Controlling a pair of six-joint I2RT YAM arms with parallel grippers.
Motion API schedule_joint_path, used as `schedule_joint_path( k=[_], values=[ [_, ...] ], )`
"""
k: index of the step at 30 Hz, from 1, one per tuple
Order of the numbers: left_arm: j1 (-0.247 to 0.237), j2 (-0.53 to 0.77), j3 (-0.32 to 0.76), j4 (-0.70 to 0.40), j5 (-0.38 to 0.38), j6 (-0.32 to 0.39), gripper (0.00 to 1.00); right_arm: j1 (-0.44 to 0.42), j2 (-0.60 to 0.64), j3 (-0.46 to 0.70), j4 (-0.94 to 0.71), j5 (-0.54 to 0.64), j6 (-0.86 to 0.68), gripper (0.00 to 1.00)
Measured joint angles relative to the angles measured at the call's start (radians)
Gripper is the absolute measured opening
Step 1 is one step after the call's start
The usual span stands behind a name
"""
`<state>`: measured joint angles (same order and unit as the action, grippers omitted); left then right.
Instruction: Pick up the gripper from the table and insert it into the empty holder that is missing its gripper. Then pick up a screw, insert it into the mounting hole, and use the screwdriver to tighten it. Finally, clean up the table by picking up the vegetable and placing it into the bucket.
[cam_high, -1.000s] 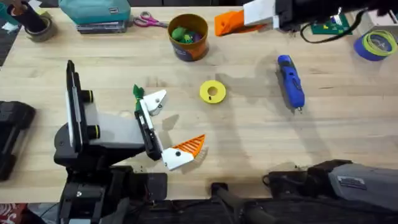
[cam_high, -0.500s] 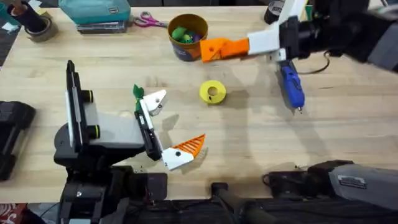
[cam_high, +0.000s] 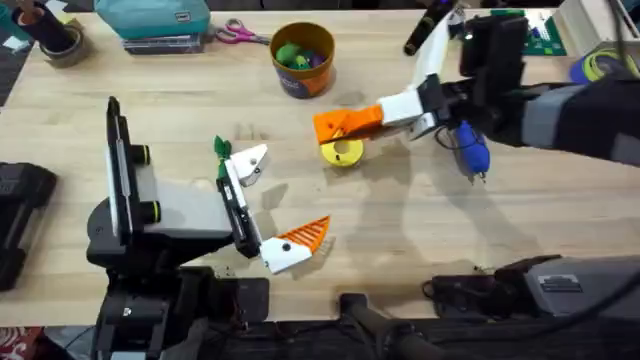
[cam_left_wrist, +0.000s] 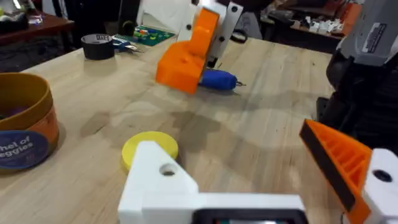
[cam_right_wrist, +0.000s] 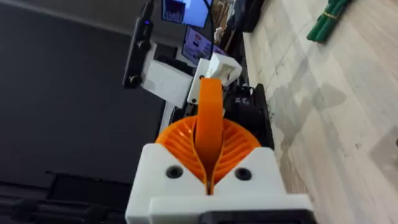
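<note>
two arms over the bench. right gripper reaching across mid-air above the yellow disc, fingers clenched on the orange gripper, wedge sticking out between both pads. left gripper held still above the bench, fingers spread wide, holder bare white on one finger, orange pad on the other. screwdriver lying just beside the right wrist. bucket standing at the far side, holding vegetables.
</note>
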<state>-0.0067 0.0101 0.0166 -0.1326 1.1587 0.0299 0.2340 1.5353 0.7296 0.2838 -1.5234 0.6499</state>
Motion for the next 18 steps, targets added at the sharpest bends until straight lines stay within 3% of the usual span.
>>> schedule_joint_path(
  k=[8,18],
  values=[
    [0.000,0.000,0.000,0.000,0.000,0.000,0.986,0.070,0.109,-0.002,0.199,0.000,0.153,0.008],
    [0.000,0.000,0.000,0.000,0.000,0.000,0.986,0.092,0.121,-0.026,0.413,0.000,0.304,0.008]
  ],
)
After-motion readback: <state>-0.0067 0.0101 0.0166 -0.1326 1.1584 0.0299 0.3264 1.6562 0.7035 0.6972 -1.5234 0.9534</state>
